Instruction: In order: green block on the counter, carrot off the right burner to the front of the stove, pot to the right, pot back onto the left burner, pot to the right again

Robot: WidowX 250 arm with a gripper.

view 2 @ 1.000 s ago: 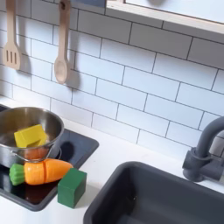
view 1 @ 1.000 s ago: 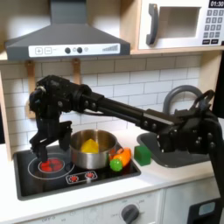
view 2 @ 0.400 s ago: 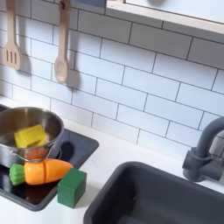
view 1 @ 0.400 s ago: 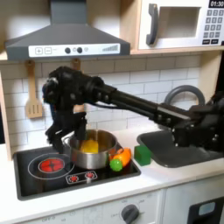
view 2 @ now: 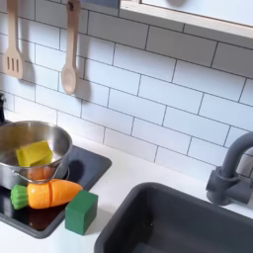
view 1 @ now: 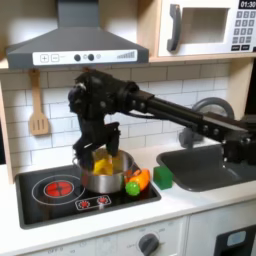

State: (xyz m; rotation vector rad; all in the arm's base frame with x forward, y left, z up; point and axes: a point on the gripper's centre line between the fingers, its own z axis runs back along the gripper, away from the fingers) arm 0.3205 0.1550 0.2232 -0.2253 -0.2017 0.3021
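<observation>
The steel pot [view 1: 105,173] [view 2: 35,158] stands on the right half of the black stove [view 1: 40,205] [view 2: 96,166], with a yellow food piece inside. The orange carrot [view 1: 138,181] [view 2: 51,193] lies on the stove just in front of and right of the pot. Its green tip points to the left in both exterior views. The dark green block [view 1: 162,177] [view 2: 81,210] sits at the stove's right edge, close to the carrot, by the off-white counter [view 1: 190,200]. My gripper [view 1: 93,158] hangs open over the pot, holding nothing.
The left red burner [view 1: 57,187] is bare. A dark sink [view 2: 188,222] with a grey faucet [view 2: 229,170] lies right of the stove. A wooden spoon [view 2: 69,59] and a spatula [view 1: 39,105] hang on the tiled wall. A range hood [view 1: 75,40] overhangs the stove.
My arm has swung from above the left burner toward the first exterior view's right and now hangs over the pot. Pot, carrot and block have not moved.
</observation>
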